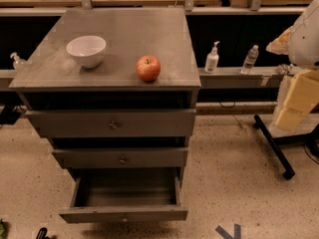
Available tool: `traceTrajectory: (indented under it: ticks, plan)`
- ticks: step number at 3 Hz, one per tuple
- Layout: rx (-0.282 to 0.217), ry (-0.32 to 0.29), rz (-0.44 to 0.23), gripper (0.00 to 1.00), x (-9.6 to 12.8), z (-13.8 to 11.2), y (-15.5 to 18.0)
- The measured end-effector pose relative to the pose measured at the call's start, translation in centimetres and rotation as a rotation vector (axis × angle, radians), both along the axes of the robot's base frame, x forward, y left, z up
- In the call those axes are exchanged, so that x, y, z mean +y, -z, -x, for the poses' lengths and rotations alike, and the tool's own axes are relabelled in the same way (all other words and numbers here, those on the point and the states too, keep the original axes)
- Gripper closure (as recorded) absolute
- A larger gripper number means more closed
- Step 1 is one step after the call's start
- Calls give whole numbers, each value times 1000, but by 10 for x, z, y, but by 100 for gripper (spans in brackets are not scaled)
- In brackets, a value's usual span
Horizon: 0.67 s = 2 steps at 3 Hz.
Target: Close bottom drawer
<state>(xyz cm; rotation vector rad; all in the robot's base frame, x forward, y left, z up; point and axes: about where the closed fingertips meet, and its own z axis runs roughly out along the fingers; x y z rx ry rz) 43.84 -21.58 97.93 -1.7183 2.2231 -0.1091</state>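
The bottom drawer [123,214] of the grey cabinet [114,44] is pulled far out towards me. Its box interior looks empty, and its low front panel has a tiny central knob. The middle drawer [120,158] and top drawer [112,123] above it stick out only slightly. My gripper is in view. The white and yellow end of my arm [301,83] shows at the right edge, well away from the drawers.
A white bowl [86,50] and a red apple [148,68] sit on the cabinet top. A pump bottle [212,59] and a water bottle [250,59] stand on the ledge behind. A black stand leg [273,146] lies on the floor to the right.
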Motion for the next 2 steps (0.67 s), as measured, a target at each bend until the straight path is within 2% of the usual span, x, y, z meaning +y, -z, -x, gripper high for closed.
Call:
traceTrajectory:
  ticks: [1,2]
  plan:
    - [0,0,0,0,0,0,0]
    - [23,-38,-50,0,18,-17,27]
